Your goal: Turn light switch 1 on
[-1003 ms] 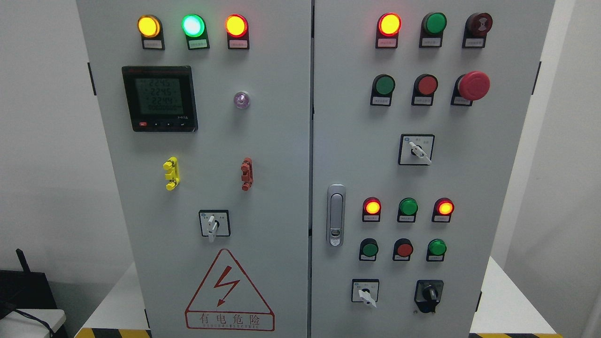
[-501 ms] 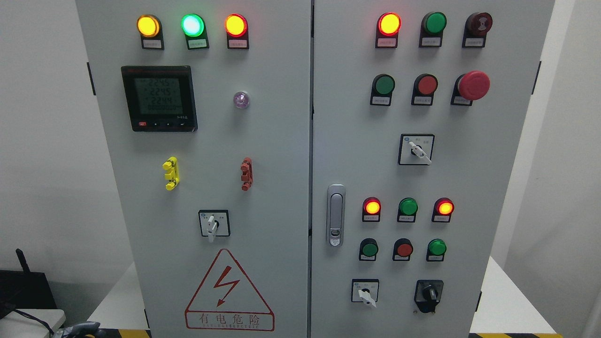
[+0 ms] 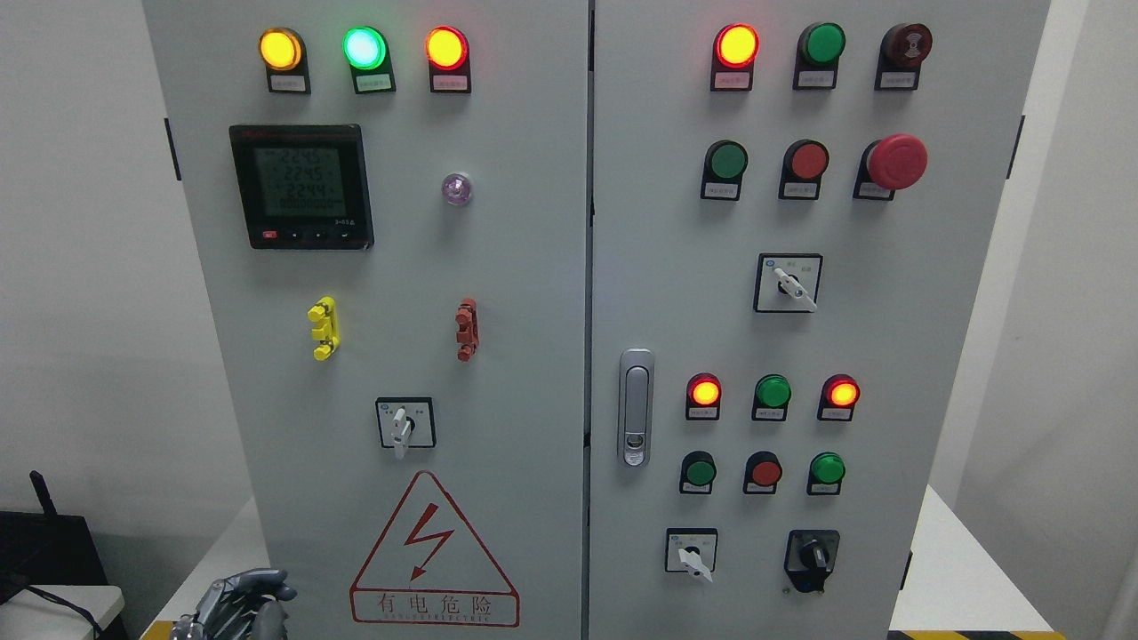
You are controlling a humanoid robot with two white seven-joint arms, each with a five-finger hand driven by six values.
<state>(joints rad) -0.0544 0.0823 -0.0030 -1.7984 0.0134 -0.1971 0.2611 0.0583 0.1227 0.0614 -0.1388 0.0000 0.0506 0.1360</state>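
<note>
My left hand [image 3: 236, 604] has just risen into view at the lower left, fingers loosely curled, holding nothing. I can't tell which control is light switch 1; the nearest rotary selector switch [image 3: 404, 425] sits well above.

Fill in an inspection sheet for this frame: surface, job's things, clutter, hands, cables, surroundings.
Surface: grey two-door control cabinet, doors closed; door handle on the right door.
Job's things: four rotary selector switches, including one on the left door; which is switch 1 cannot be read.
Clutter: black device with an antenna on a white stand at the lower left.
Hands: left hand at the lower left, below the panel, touching no control; fingers unclear. Right hand not in view.
Cables: black cable at the lower left.
Surroundings: white wall; hazard stripe at the bottom edge.
</note>
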